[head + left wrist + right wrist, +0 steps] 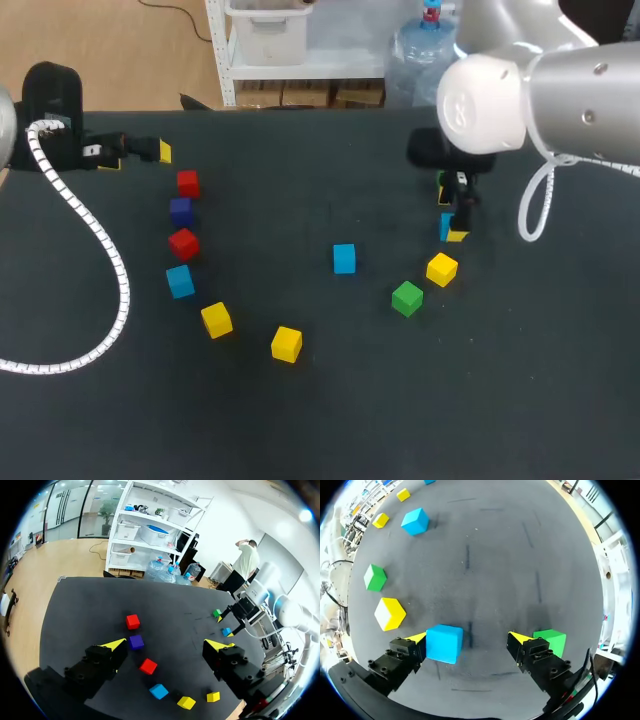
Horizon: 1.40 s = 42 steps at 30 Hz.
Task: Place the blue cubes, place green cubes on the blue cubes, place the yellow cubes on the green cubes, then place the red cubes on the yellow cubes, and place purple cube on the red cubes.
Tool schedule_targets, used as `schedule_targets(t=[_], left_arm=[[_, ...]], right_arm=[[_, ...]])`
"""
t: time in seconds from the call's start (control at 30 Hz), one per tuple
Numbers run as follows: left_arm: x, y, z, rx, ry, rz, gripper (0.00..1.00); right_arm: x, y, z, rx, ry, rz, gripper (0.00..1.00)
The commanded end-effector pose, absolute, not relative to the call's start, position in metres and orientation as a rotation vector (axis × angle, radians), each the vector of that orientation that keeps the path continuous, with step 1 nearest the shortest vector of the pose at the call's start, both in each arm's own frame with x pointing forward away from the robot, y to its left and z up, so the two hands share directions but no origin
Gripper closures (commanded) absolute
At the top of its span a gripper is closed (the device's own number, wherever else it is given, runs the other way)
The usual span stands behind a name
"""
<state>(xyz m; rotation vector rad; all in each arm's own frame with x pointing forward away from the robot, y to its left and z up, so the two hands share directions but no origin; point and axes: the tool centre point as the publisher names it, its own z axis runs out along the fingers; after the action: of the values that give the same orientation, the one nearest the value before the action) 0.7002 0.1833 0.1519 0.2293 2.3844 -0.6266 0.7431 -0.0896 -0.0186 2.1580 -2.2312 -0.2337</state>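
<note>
**Right gripper** [468, 638]: the fingers are apart and lowered to the table [300, 420]. A blue cube [444, 643] is found between them. It touches one finger [412, 647], and a clear gap is left to the other. A green cube [551, 639] is noted just beside that other finger, on its outer side.

**Left gripper** [165, 647]: the fingers are wide apart and held above the table near its far left corner.

**Cubes on the left:** a curved row is recorded ahead of the left gripper. In order, it holds a red cube [188, 183], the purple cube [180, 211] just beside it, a second red cube [183, 243], a second blue cube [180, 281] and two yellow cubes [216, 320], set apart from each other.

**Middle and right:** a third blue cube [344, 258] lies alone near the table's middle. A second green cube [407, 298] and a third yellow cube [441, 269] lie close together, near the right gripper.

Every cube in view rests singly on the table.
</note>
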Motion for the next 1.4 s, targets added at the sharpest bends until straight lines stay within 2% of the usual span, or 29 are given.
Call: schedule_targets(t=[0.03,0.17,0.23,0.3,0.4,0.47,0.53,0.63,0.67,0.73,0.83,1.03,1.4], left_arm=[[0.700,0.185,0.151,0.232,2.378,-0.633,0.00],[0.700,0.185,0.151,0.232,2.378,-0.633,0.00],[0.700,0.185,0.151,0.232,2.378,-0.633,0.00],[0.700,0.185,0.151,0.232,2.378,-0.633,0.00],[0.700,0.185,0.151,0.232,2.378,-0.633,0.00],[0.700,0.185,0.151,0.232,2.378,-0.633,0.00],[0.700,0.185,0.151,0.232,2.378,-0.633,0.00],[0.700,0.185,0.151,0.232,2.378,-0.633,0.00],[0.700,0.185,0.151,0.232,2.378,-0.633,0.00],[0.700,0.185,0.151,0.232,2.378,-0.633,0.00],[0.700,0.185,0.151,0.232,2.378,-0.633,0.00],[0.700,0.185,0.151,0.232,2.378,-0.633,0.00],[0.700,0.185,0.151,0.232,2.378,-0.633,0.00]], right_arm=[[0.744,-0.090,-0.020,2.154,-2.231,-0.239,0.38],[0.744,-0.089,-0.021,2.150,-2.228,-0.248,0.40],[0.742,-0.087,-0.021,2.154,-2.221,-0.256,0.30],[0.741,-0.086,-0.020,2.163,-2.206,-0.251,0.16],[0.741,-0.085,-0.020,2.165,-2.197,-0.242,0.10],[0.740,-0.086,-0.019,2.165,-2.193,-0.241,0.18],[0.740,-0.087,-0.017,2.162,-2.194,-0.239,0.56],[0.740,-0.087,-0.017,2.158,-2.198,-0.236,0.85],[0.740,-0.087,-0.017,2.157,-2.198,-0.235,0.89],[0.740,-0.088,-0.017,2.157,-2.198,-0.238,0.90],[0.740,-0.088,-0.017,2.161,-2.193,-0.244,1.00],[0.736,-0.085,-0.016,2.185,-2.177,-0.290,1.00],[0.710,-0.069,0.030,2.201,-2.170,-0.257,1.00]])
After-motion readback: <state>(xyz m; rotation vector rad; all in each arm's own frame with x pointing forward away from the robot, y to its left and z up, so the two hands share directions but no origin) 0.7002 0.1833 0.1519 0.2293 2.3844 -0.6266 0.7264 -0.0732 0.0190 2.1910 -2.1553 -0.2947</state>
